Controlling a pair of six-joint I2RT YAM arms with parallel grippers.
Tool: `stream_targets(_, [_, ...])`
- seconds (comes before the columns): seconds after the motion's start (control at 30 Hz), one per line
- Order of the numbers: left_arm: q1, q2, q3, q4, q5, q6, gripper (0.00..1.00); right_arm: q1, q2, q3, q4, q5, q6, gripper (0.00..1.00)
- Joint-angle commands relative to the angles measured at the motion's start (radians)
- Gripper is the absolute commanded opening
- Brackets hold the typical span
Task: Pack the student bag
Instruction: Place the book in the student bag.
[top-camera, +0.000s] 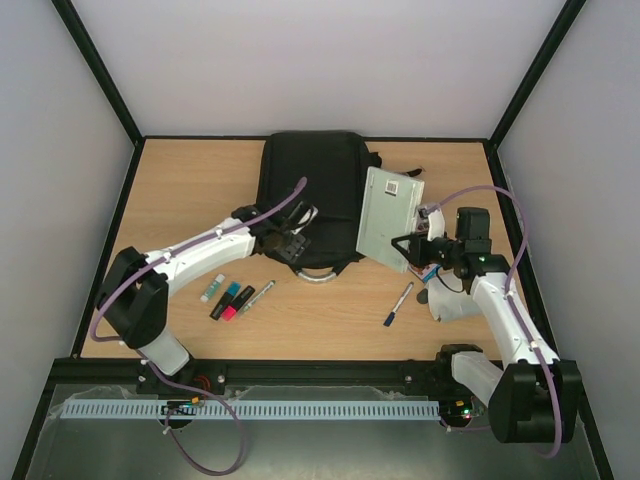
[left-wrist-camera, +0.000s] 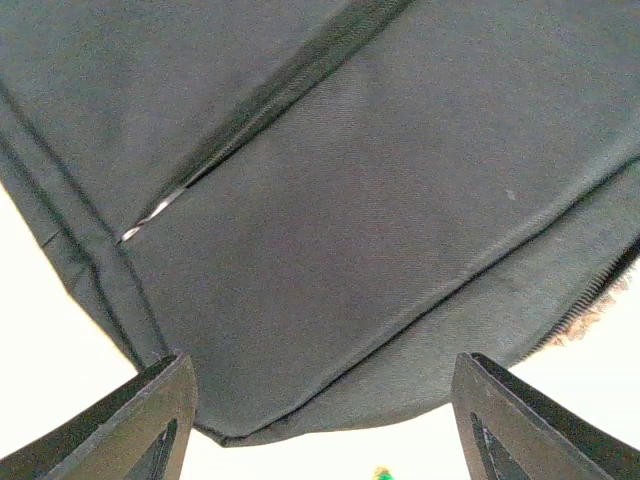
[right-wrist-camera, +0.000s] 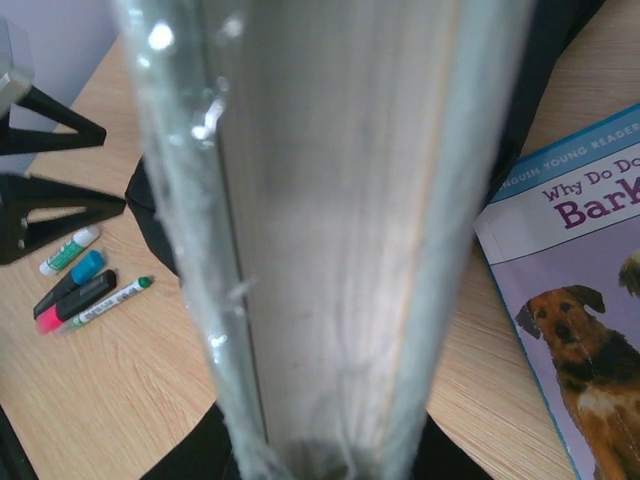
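Note:
The student bag (top-camera: 310, 185), black fabric, lies flat at the back centre of the table with its grey curved handle (top-camera: 318, 272) toward me. My left gripper (top-camera: 285, 242) hovers at the bag's near edge. In the left wrist view its fingers (left-wrist-camera: 150, 420) stand wide apart and open, with the bag's fabric edge (left-wrist-camera: 330, 300) between and beyond them. My right gripper (top-camera: 412, 245) is shut on a grey book (top-camera: 388, 215), held up tilted beside the bag's right side. The book's page edge (right-wrist-camera: 320, 250) fills the right wrist view and hides the jaws.
A glue stick (top-camera: 212, 288), blue and pink highlighters (top-camera: 231, 300) and a marker (top-camera: 260, 296) lie front left. A blue pen (top-camera: 398, 304) lies front right. A dog picture book (right-wrist-camera: 575, 300) lies on the table by the held book. Black frame posts stand at the table's corners.

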Motion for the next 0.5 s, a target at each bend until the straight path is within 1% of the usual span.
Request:
stream_targets(0.0, [-0.064,0.062,0.028,-0.019,0.007,0.182,0.73,-0.002,-0.029,0.087,0.045,-0.011,0.014,0.01])
stream_targets(0.1, [-0.105,0.108,0.059,-0.028,0.011,0.256,0.73,-0.002,-0.037,0.098,0.029,0.007,0.019,0.01])
stream_targets(0.27, [-0.106,0.157,0.116,-0.014,0.102,0.334,0.73,-0.002,0.016,0.108,0.020,-0.006,0.029,0.01])
stream_targets(0.47, [-0.104,0.192,0.133,-0.009,0.143,0.360,0.73,-0.004,-0.101,0.069,0.038,-0.007,0.032,0.01])
